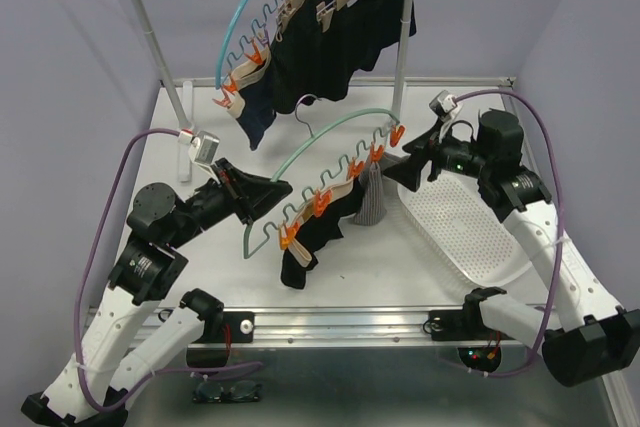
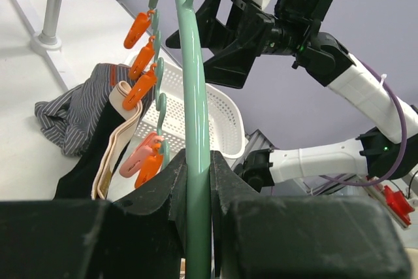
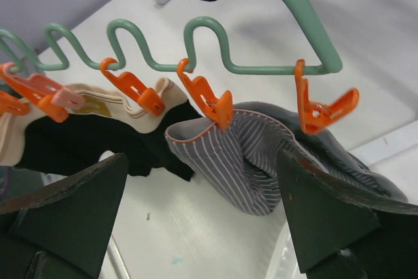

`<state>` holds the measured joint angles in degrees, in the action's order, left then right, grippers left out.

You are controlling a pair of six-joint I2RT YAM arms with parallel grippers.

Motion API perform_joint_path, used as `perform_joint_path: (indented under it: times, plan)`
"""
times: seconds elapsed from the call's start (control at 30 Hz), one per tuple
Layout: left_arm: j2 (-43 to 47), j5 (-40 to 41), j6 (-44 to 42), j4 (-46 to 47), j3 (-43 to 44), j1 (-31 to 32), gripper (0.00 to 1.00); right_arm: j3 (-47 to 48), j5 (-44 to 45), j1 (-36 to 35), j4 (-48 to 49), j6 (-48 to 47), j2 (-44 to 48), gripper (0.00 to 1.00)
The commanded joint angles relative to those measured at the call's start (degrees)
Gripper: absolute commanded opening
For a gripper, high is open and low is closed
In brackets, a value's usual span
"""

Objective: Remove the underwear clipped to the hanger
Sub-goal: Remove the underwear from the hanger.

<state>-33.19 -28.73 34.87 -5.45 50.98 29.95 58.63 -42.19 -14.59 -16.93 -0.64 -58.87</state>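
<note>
Mid table: left tool [image 2: 198,178] clamped on green hanger [image 2: 196,96], right tool [image 3: 202,158] spread wide, facing striped underwear [image 3: 228,155] hanging off orange clip [image 3: 210,104]. Best bet imo: pinch cloth just under clip, tug downward, hold hanger steady.

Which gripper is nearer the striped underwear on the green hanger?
Right. The right gripper sits open beside the striped underwear; the left gripper is clamped on the opposite end of the green hanger.
</note>
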Motion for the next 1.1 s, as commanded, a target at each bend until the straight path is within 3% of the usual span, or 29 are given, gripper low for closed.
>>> perform_joint_path:
  times: [0.0, 0.2, 0.63, 1.07]
  plan:
    - [0.67, 0.95, 3.09, 10.02, 0.70, 0.28, 0.00, 6.84, -5.62, 0.18, -0.21, 7.14, -1.86, 1.00]
    - [0.84, 3.41, 7.92, 13.09, -2.19, 0.28, 0.00, 10.71, -2.64, -0.35, 0.49, 12.33, -6.34, 0.98]
    - [1.55, 6.32, 13.82, 17.32, -4.75, 0.28, 0.00, 11.60, 6.24, -4.57, 0.49, 11.19, -9.07, 0.93]
    - [1.37, 6.49, 15.66, 18.72, -5.72, 0.28, 0.00, 15.54, 17.40, -9.84, 0.49, 7.85, -14.34, 0.82]
